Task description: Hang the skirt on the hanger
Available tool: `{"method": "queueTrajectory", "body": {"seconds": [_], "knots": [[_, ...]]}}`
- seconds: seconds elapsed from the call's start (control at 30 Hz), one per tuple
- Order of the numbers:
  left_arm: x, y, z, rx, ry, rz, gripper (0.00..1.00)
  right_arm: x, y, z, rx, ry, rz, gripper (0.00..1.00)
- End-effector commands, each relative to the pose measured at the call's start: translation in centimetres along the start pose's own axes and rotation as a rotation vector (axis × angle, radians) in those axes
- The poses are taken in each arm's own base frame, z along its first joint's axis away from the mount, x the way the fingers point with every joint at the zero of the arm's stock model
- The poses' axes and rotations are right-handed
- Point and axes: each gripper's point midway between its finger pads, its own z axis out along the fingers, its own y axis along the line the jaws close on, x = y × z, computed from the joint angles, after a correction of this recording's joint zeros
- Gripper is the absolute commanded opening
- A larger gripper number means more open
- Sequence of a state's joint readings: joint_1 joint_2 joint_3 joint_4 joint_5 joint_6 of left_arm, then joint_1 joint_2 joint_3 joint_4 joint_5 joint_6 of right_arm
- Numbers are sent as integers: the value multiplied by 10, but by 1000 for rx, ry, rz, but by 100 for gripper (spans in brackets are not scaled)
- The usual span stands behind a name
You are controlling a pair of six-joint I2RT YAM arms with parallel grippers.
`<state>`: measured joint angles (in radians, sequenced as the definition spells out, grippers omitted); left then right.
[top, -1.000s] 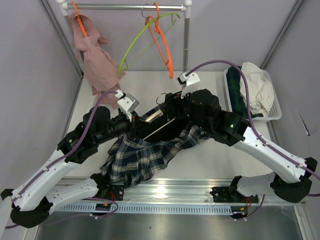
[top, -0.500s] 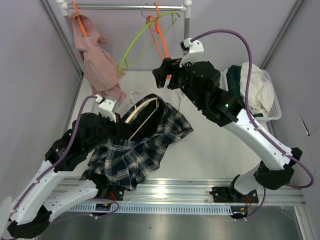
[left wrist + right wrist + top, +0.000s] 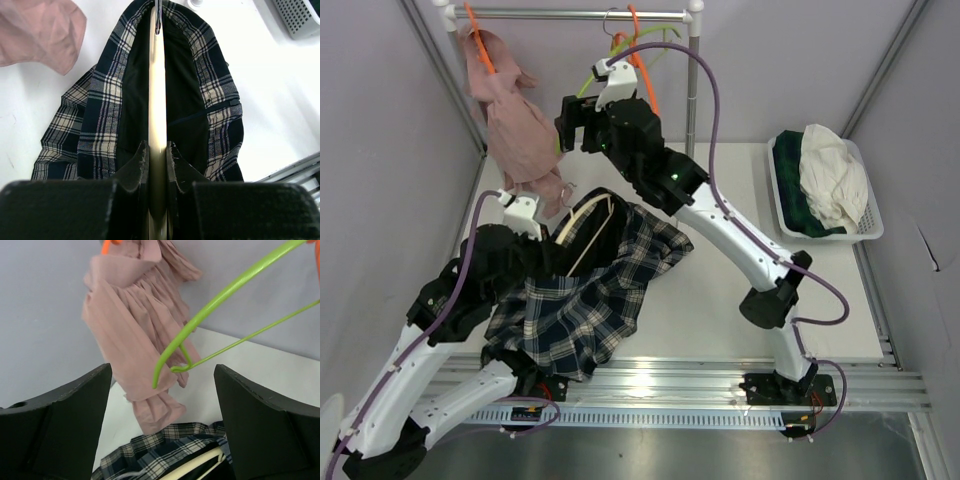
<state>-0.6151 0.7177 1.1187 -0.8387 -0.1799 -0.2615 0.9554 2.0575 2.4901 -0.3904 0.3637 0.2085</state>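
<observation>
L claw (image 3: pixel 157 150) clamps hanger (image 3: pixel 157 90) in skirt (image 3: pixel 107 130); R claw (image 3: pixel 162 375) raised, spread, nr rack (image 3: pixel 693 80).

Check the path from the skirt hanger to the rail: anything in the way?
In the top view the right arm lies between the skirt and the rail, its open right pincer by the green hanger. The pink garment hangs at the rail's left end. The left pincer grips the cream hanger.

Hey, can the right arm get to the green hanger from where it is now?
Probably yes. The right gripper is open and faces the green hanger, with nothing between them; the pink garment hangs off to one side.
</observation>
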Motion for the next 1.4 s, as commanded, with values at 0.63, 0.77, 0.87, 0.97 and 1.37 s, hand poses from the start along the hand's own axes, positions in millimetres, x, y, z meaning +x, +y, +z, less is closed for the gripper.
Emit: {"method": "queueTrajectory", "body": {"seconds": [0.63, 0.77, 0.87, 0.97, 1.37], "knots": [[-32, -6, -23, 59, -129, -24, 0, 26, -28, 65, 81, -123, 42, 91], [-33, -6, -25, 63, -131, -24, 0, 33, -35, 73, 121, -129, 33, 88], [-33, -6, -26, 62, -131, -21, 0, 35, -37, 74, 132, -133, 23, 74], [-31, -5, -27, 61, -130, -21, 0, 32, -38, 70, 142, -132, 16, 51], [-34, -4, -26, 52, -140, -27, 0, 18, -45, 27, 199, -90, -25, 5]]}}
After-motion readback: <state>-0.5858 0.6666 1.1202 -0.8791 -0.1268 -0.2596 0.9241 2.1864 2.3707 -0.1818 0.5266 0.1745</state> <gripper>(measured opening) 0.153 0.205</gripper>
